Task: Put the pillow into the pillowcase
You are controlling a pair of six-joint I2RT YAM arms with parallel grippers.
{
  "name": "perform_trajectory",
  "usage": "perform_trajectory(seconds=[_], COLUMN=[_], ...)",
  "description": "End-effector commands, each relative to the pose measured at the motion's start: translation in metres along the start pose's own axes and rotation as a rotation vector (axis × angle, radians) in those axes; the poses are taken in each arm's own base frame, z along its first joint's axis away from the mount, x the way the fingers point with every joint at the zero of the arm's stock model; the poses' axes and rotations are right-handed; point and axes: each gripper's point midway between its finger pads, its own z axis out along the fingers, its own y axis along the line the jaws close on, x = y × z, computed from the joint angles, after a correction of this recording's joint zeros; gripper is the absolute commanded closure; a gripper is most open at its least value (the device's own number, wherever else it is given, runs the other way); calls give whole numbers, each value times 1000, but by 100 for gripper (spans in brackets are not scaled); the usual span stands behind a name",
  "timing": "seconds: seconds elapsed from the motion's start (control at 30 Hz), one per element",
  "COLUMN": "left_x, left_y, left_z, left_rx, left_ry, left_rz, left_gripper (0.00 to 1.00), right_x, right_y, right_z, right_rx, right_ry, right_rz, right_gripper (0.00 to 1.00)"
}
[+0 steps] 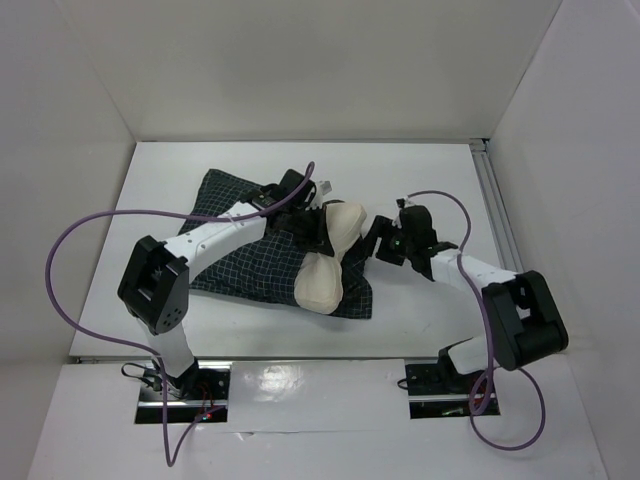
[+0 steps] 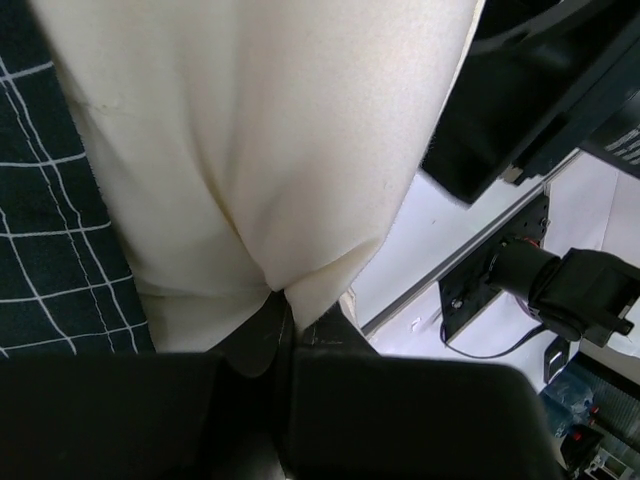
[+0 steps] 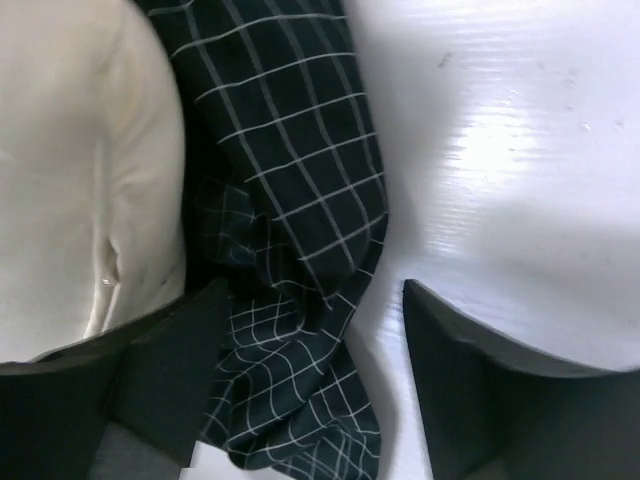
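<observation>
The cream pillow [image 1: 330, 258] lies on top of the dark checked pillowcase [image 1: 240, 262] in the middle of the table, bunched in its middle. My left gripper [image 1: 312, 226] is shut on a pinch of the pillow's cloth; the left wrist view shows the pillow [image 2: 260, 150] gathered between the closed fingers [image 2: 330, 335]. My right gripper [image 1: 372, 246] is open at the pillowcase's right edge. In the right wrist view a fold of pillowcase [image 3: 290, 300] lies between the spread fingers [image 3: 450, 350], beside the pillow [image 3: 80, 170].
White walls enclose the white table [image 1: 430, 180]. A metal rail [image 1: 497, 215] runs along the right side. Purple cables loop off both arms. The right arm's body [image 2: 570, 285] shows in the left wrist view.
</observation>
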Motion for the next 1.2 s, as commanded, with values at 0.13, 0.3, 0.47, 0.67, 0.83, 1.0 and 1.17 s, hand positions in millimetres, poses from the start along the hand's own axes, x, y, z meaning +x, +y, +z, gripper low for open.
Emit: perform_trajectory(seconds=[0.13,0.3,0.47,0.67,0.83,1.0,1.17], left_x=[-10,-12,-8,16,33,53,78], left_y=[-22,-23,-11,23,71,89,96], left_z=[-12,-15,-21,-11,4,16,23], left_rx=[83,79,57,-56,-247,-305,-338], left_ry=[-26,-39,-28,109,166,226,321], left_rz=[42,45,41,49,22,56,140], left_gripper=[100,100,100,100,100,100,100], right_x=[-12,-20,-45,-74,-102,-119,-153], right_y=[24,20,7,6,14,17,29], right_z=[22,35,39,20,-7,-38,-34], right_rx=[20,84,179,75,-72,-173,-192], right_ry=[-22,-49,-97,-171,-269,-372,-398], right_rz=[-134,-146,-140,-7,128,201,183], right_gripper=[16,36,100,100,100,100,100])
